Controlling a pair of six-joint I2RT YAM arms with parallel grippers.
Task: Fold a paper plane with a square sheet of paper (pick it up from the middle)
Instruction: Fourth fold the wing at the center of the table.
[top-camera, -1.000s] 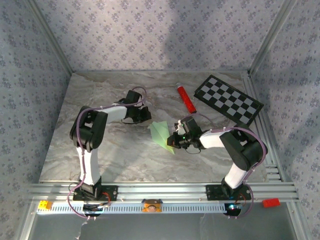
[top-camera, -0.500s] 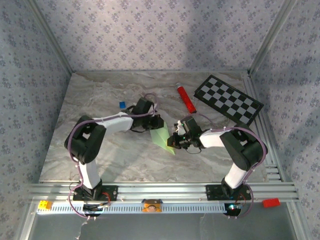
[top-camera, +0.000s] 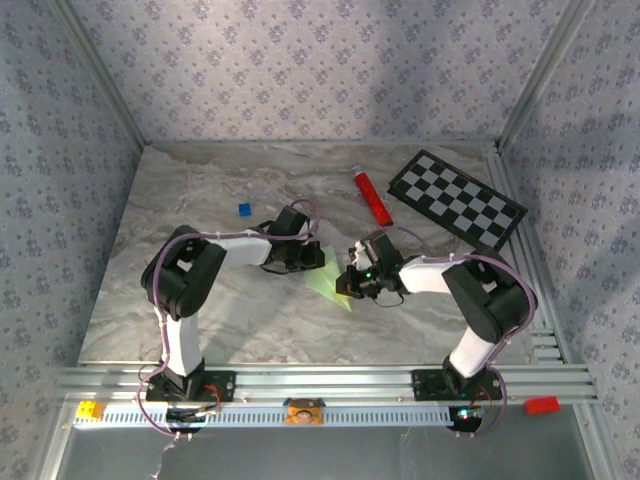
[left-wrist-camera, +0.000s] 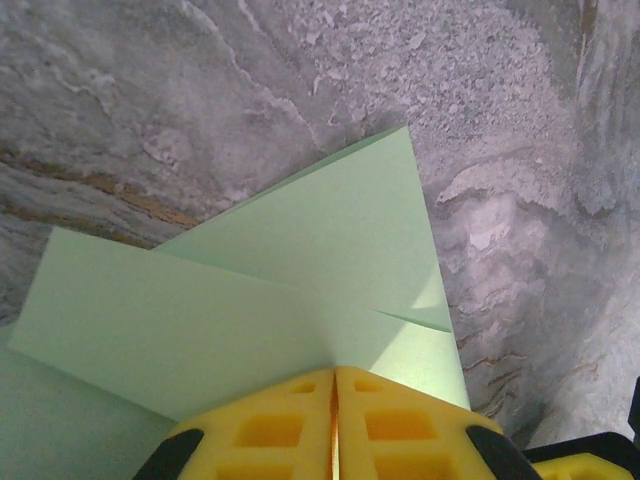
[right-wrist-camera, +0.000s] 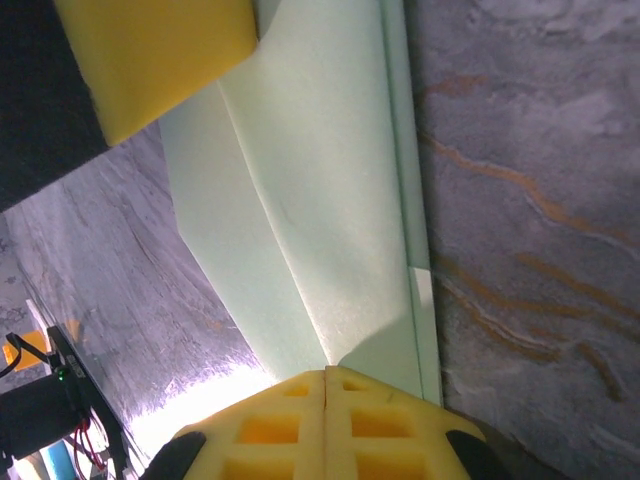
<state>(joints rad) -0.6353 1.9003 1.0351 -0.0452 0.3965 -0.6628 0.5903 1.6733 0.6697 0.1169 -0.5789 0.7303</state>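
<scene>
The square sheet of paper (top-camera: 328, 282), pale green and partly folded into angular flaps, lies on the marble table between my two grippers. My left gripper (top-camera: 316, 258) is shut, its yellow tips resting on the paper's far-left part. In the left wrist view the shut pads (left-wrist-camera: 336, 372) meet a crease in the paper (left-wrist-camera: 300, 260). My right gripper (top-camera: 349, 283) is shut too, with its tips on the paper's right edge. The right wrist view has its pads (right-wrist-camera: 327, 375) closed at the end of a long fold in the paper (right-wrist-camera: 320, 200), with a left pad (right-wrist-camera: 150, 50) across the sheet.
A red tube (top-camera: 372, 196) and a black-and-white checkerboard (top-camera: 457, 198) lie at the back right. A tiny blue square (top-camera: 244, 209) sits behind the left arm. Patterned walls and metal posts close in the table (top-camera: 200, 300), with a rail along its near edge.
My left arm has swung right and back from the table's middle onto the paper, uncovering the blue square. The paper's raised flap now lies flatter. The right gripper has stayed in place.
</scene>
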